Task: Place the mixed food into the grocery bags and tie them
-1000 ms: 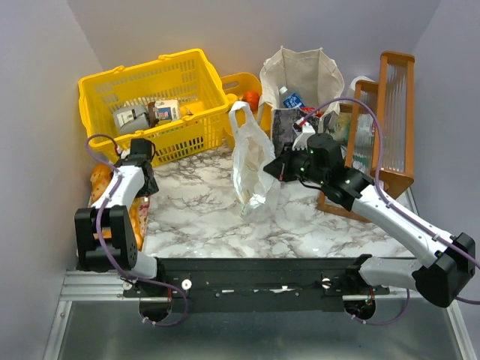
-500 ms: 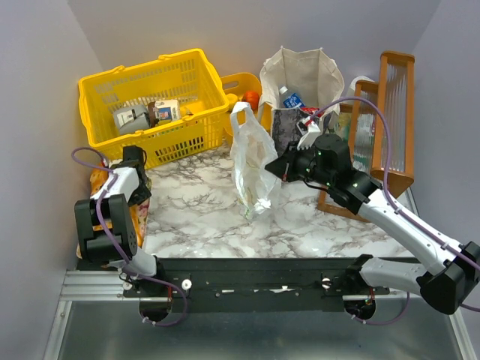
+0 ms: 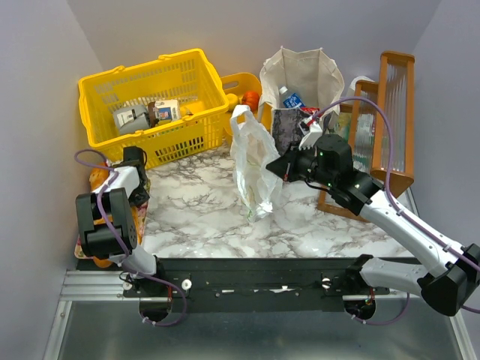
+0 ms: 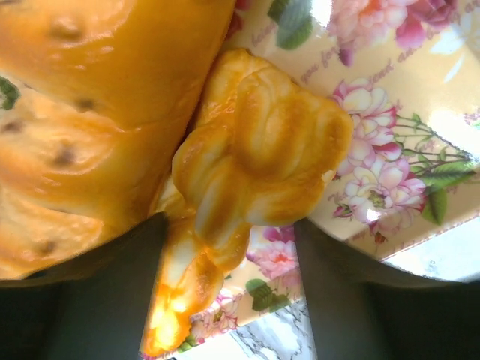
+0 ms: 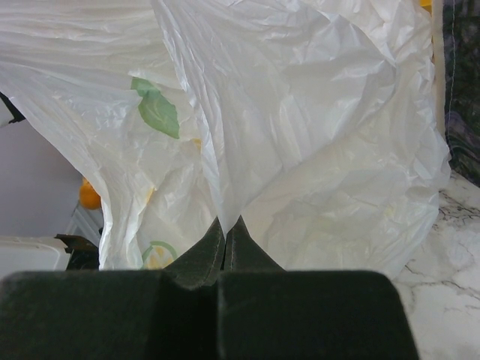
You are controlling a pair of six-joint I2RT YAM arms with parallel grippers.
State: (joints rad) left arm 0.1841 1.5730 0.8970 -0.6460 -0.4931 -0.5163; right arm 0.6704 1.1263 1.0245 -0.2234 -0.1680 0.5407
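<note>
The thin white plastic bag with green prints stands upright at the table's middle. My right gripper is shut on a fold of its right side; the right wrist view shows the fingertips pinching the film. The beige canvas tote stands behind it with a water bottle and a red packet inside. An orange lies behind the bag. My left gripper is open and held low over golden bread loaves on a floral tray. One loaf's end lies between the fingers.
A large yellow basket with cartons stands at the back left. A smaller yellow basket is behind the bag. A wooden rack stands at the right. The bread tray sits at the left edge.
My left arm has drawn back and dropped down over the bread tray. My right gripper has hardly moved, still pinching the bag.
</note>
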